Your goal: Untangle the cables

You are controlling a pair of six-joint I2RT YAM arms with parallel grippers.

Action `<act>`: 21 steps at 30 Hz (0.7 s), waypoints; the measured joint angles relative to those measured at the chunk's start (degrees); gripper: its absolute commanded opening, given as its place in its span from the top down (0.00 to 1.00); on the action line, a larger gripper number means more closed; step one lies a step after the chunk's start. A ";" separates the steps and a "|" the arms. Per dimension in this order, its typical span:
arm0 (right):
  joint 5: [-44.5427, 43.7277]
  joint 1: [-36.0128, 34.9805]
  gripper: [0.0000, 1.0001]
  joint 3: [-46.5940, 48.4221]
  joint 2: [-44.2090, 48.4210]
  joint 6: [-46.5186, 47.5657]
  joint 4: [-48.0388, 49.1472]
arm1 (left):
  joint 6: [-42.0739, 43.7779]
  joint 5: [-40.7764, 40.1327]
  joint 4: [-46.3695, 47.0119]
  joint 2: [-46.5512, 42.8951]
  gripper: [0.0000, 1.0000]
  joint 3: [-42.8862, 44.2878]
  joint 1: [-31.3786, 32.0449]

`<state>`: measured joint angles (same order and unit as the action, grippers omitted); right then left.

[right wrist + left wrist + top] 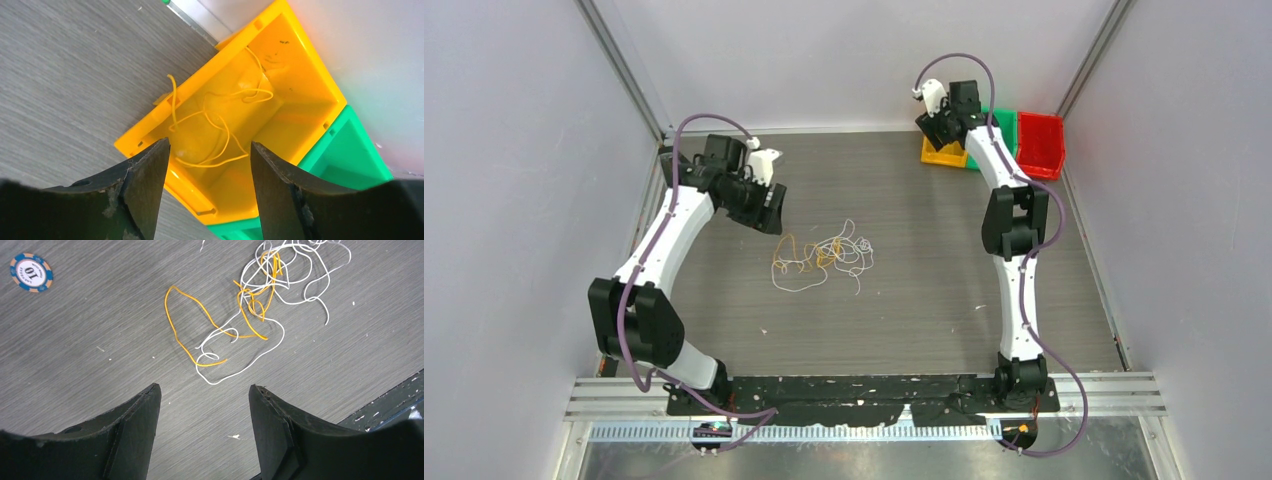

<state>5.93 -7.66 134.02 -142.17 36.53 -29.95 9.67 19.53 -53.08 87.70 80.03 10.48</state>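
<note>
While the cables (829, 250) lie tangled on the bench (924, 300), the left jaws hang spread near them. The right jaws stand spread over a yellow bin (305, 65).

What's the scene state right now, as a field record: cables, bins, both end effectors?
tangle: white and yellow-orange cables, loosely knotted mid-table
sorted: one yellow cable lying in the yellow bin
other bins: green bin and red bin, in a row with the yellow one
left end effector: open, empty, above the table beside the tangle
right end effector: open, empty, over the yellow bin
extra: chip marked 10, on the table
</note>
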 measured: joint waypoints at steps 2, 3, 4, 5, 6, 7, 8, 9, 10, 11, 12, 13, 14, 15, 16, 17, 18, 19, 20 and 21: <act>0.04 0.00 0.33 0.00 -0.48 -0.44 1.51 | 0.00 -0.04 0.00 0.04 0.34 0.48 0.00; 0.02 0.00 0.33 0.00 -0.79 -0.55 2.12 | 0.00 -0.07 0.00 0.04 0.34 0.66 0.00; 0.00 0.00 0.33 0.00 -1.22 -0.66 2.80 | 0.00 -0.09 -0.02 0.09 0.34 0.79 0.00; 0.00 0.00 0.33 0.00 -1.70 -0.72 3.28 | 0.00 -0.11 -0.02 0.17 0.34 0.90 0.00; -0.02 0.00 0.33 0.00 -2.27 -0.79 3.69 | 0.00 -0.15 -0.04 0.22 0.34 0.96 0.00; -0.04 0.00 0.33 0.00 -2.71 -0.85 3.96 | 0.02 -0.26 -0.04 0.33 0.34 1.01 0.00; -0.22 0.00 0.33 0.00 -3.15 -0.87 4.15 | 0.02 -0.31 -0.09 0.42 0.34 1.03 0.00; -0.35 0.02 0.33 0.00 -3.54 -0.90 4.26 | 0.00 -0.33 -0.15 0.48 0.34 1.09 0.00; -0.52 0.07 0.34 0.00 -3.89 -0.92 4.46 | 0.02 -0.35 -0.15 0.55 0.34 1.11 0.00; -0.74 0.13 0.38 0.00 -4.13 -0.98 4.72 | 0.00 -0.35 -0.24 0.63 0.34 1.14 0.00; -1.14 0.13 0.41 0.00 -4.26 -1.20 5.25 | 0.02 -0.37 -0.33 0.70 0.34 1.18 0.00; -1.53 0.13 0.49 0.00 -4.33 -1.33 5.70 | 0.02 -0.39 -0.37 0.74 0.34 1.18 0.00; -2.38 0.15 0.53 0.00 -4.35 -1.88 6.58 | 0.02 -0.44 -0.39 0.74 0.34 1.18 0.00; -3.32 0.17 0.61 -0.07 -4.35 -2.27 7.54 | 0.02 -0.44 -0.42 0.76 0.34 1.18 0.00; -4.68 0.28 0.65 -0.31 -4.35 -2.95 9.05 | 0.02 -0.44 -0.42 0.76 0.34 1.18 0.00; -5.90 0.39 0.68 -0.57 -4.35 -3.74 10.54 | 0.00 -0.46 -0.42 0.76 0.34 1.18 0.00; -6.95 0.44 0.69 -0.79 -4.35 -4.44 11.67 | 0.02 -0.46 -0.42 0.79 0.34 1.20 0.00; -8.26 0.55 0.68 -1.07 -4.37 -5.38 12.92 | 0.02 -0.46 -0.42 0.85 0.34 1.20 0.00; -9.51 0.66 0.65 -1.22 -4.37 -6.32 13.81 | 0.02 -0.46 -0.42 0.90 0.34 1.20 0.00; -10.58 0.81 0.61 -1.22 -4.46 -7.13 14.60 | 0.02 -0.46 -0.44 0.96 0.34 1.20 0.00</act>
<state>-4.64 -6.85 132.79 -146.63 29.41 -15.35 9.69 19.07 -53.52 88.66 81.23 10.48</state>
